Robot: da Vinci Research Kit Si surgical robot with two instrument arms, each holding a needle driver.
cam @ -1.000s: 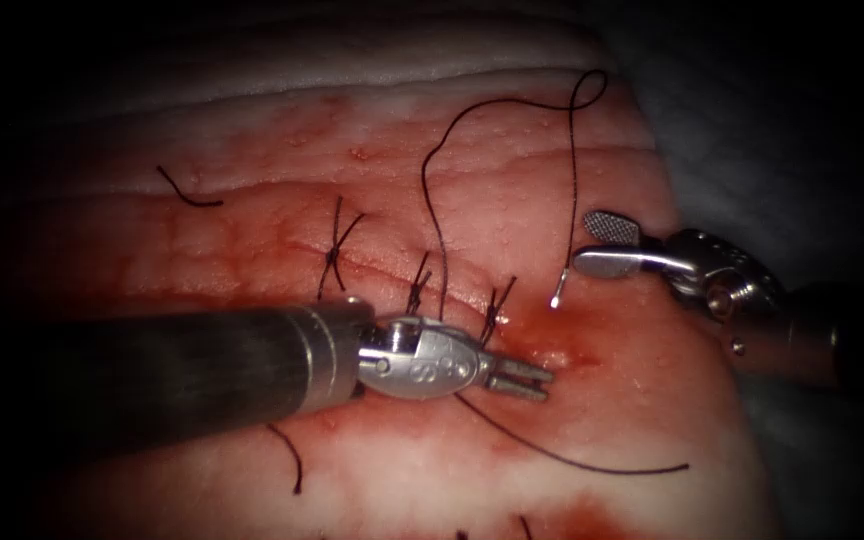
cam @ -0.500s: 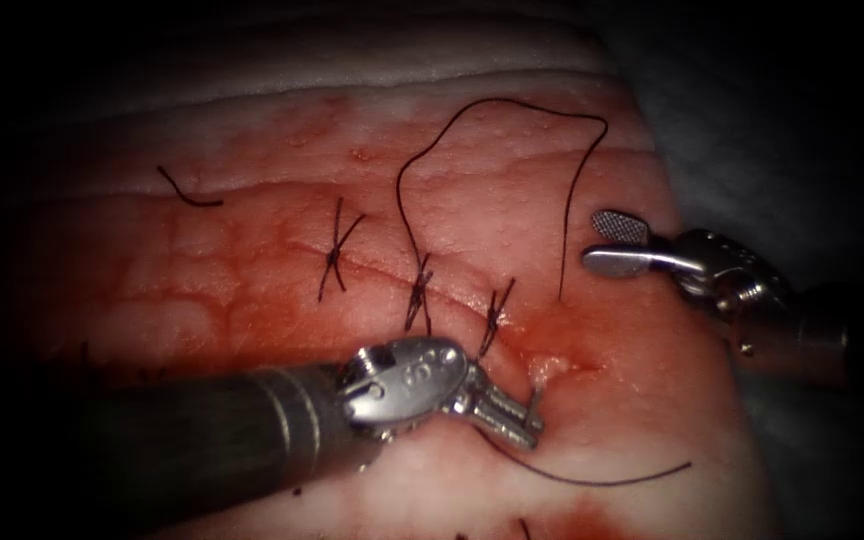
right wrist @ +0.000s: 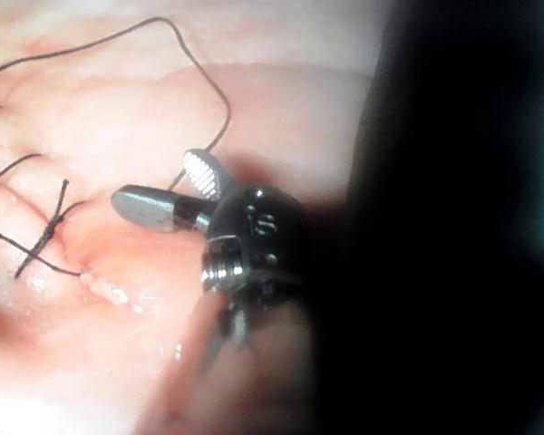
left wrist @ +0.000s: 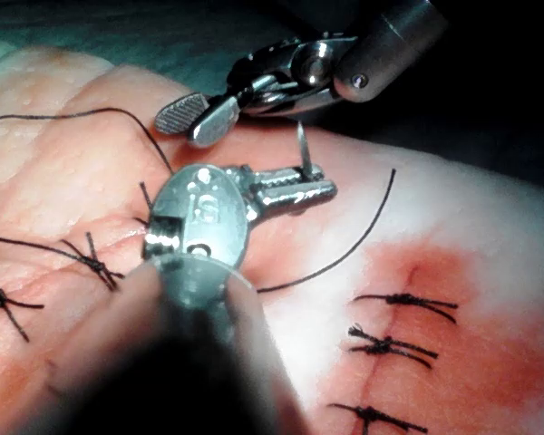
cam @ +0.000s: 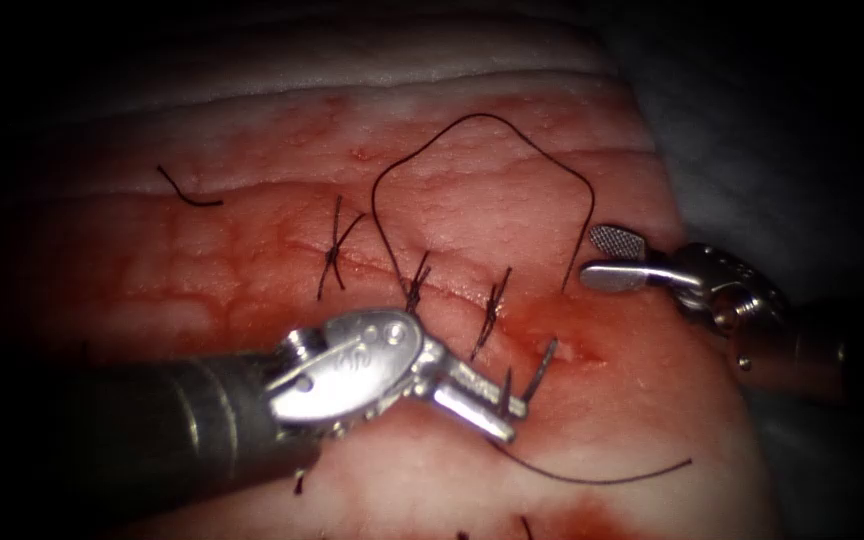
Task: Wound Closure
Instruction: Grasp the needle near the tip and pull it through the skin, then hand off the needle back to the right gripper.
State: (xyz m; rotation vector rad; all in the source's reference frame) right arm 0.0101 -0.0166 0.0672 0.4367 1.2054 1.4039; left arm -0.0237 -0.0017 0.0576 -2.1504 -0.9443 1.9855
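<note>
The tissue (cam: 472, 190) carries a slanting cut (cam: 452, 300) with three knotted stitches (cam: 417, 290). My left tool (cam: 507, 412) lies on the cut's left side, jaws shut on the curved needle (cam: 542, 365) near its tip. The needle's body rises out of the tissue beside the cut's lower right end. In the left wrist view the needle tip (left wrist: 302, 145) stands up from the left tool (left wrist: 322, 188). My right tool (cam: 600, 256) hovers right of the cut, open and holding nothing, as the right wrist view confirms (right wrist: 154, 179). Dark thread (cam: 482, 116) arches from beside the right tool over to the stitches.
A loose thread tail (cam: 602, 478) curves along the near tissue. Cut thread ends (cam: 188, 192) lie at the far left. Red fluid (cam: 562, 335) pools around the cut's right end. The tissue's right edge (cam: 687, 210) drops to dark cloth. Another stitched row (left wrist: 390, 344) lies nearby.
The needle's rear end sank into the tissue right of the cut. My left tool swung down, closed on the emerging tip and lifted it. The thread arch dropped and widened.
</note>
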